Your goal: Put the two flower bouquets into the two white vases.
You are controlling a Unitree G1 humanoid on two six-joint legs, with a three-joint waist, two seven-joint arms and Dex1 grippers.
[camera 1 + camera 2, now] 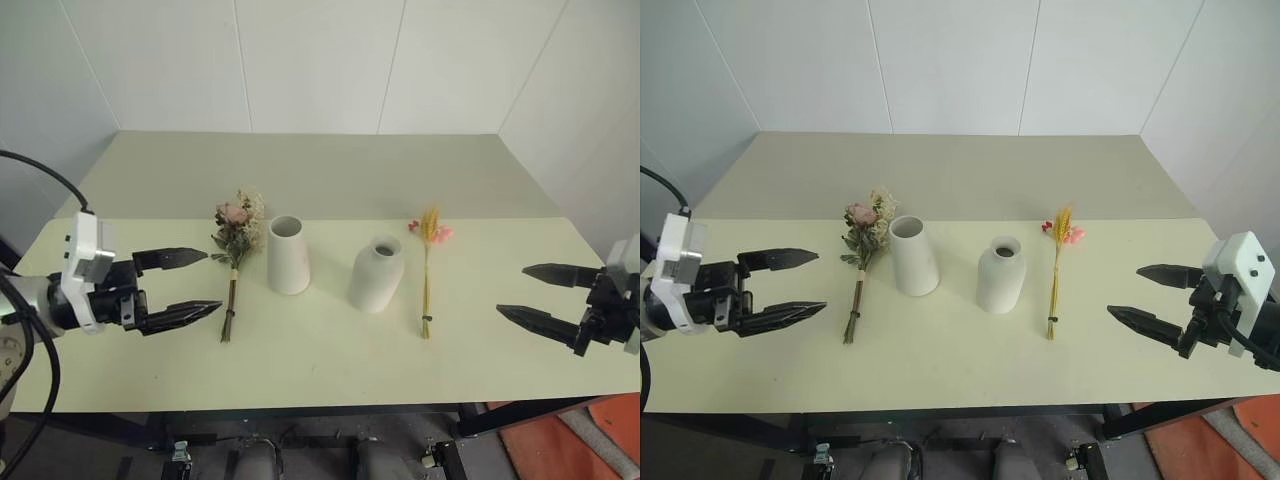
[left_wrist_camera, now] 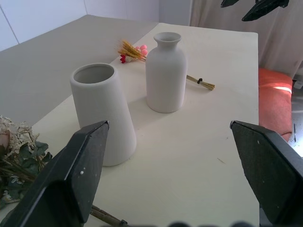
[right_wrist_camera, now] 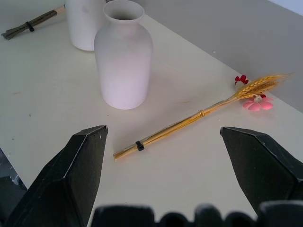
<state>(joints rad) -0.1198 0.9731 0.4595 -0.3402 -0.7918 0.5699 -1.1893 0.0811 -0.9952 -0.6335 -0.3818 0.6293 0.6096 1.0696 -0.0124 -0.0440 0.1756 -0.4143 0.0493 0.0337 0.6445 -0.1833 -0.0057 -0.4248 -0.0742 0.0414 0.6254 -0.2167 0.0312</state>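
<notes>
My left gripper (image 1: 190, 283) hangs over the near left part of the table (image 1: 330, 370), its two black fingers spread wide and holding nothing; my right gripper (image 1: 535, 295) hangs over the near right part in the same manner, wide apart and empty, and the two point toward each other across the table; between them, a little farther from me, four things stand or lie in a row on the pale green top; nearest to my left gripper lies the bushy bouquet (image 1: 235, 240), flat on the table, its brown stems toward me and its pink bloom, cream sprigs and green leaves away from me; just beside it, to the right, stands the cone vase (image 1: 288, 256), upright, white, with a wide mouth, and the leaves come very close to its wall, though I cannot tell if they touch; next stands the bottle vase (image 1: 377, 275), also white and upright, rounder, with a narrow neck, near the cone vase but apart from it; both vases are empty; to the right of it lies the slim bouquet (image 1: 427, 275), flat, its thin yellow stem toward me and its wheat spike and small pink flowers at the far end; behind the table rises a white wall (image 1: 320, 60).
</notes>
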